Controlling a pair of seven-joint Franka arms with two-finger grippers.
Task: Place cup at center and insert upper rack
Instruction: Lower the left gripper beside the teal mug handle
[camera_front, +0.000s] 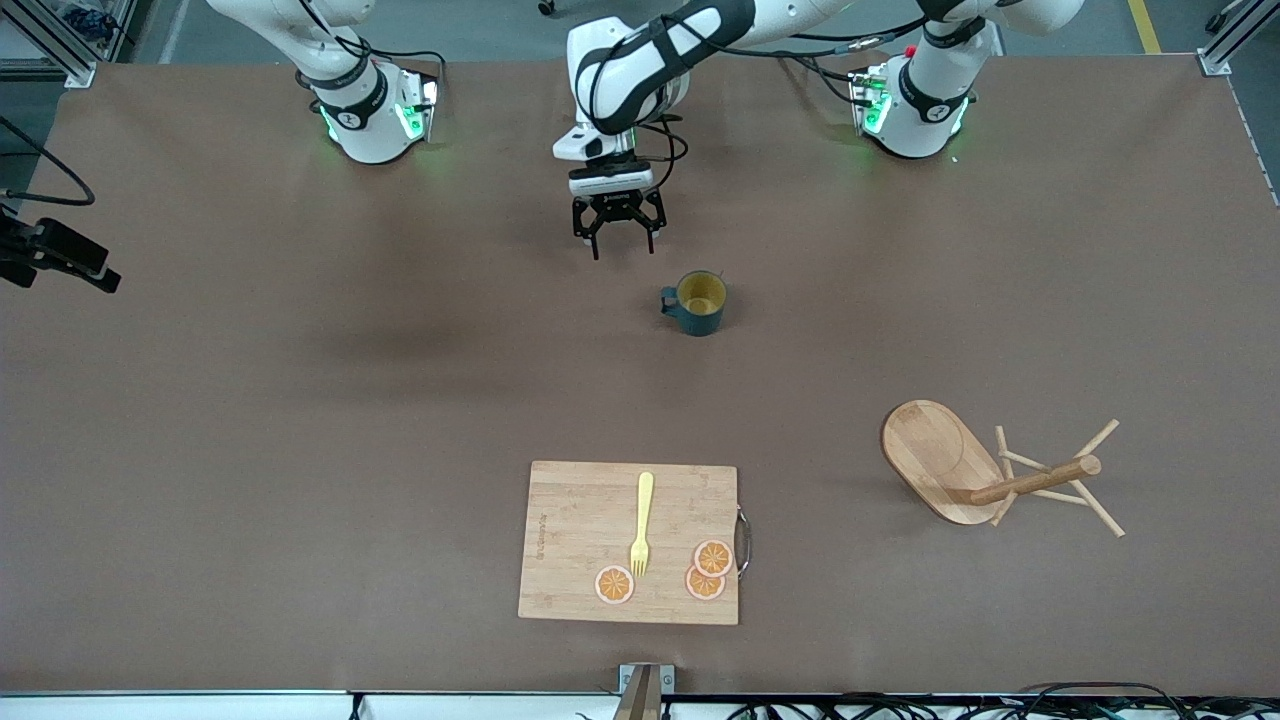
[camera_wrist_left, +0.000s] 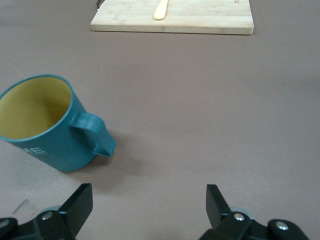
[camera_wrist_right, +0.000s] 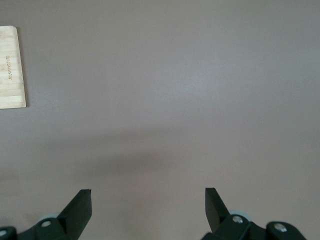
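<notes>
Front view, lower right: upper rack is seen toppled, untouched, not yet inserted. Mid-frame: cup is set upright, released. Above it: left gripper is held open, empty. Right gripper is spread, empty, waiting.

Front view high, facing robots; left wrist view low, right wrist view high, sharing cutting board.

The brown desk carries a teal yellow-lined cup near centre, a rectangular bamboo cutting board at six o'clock, and a toppled light wooden mug tree at four o'clock.
</notes>
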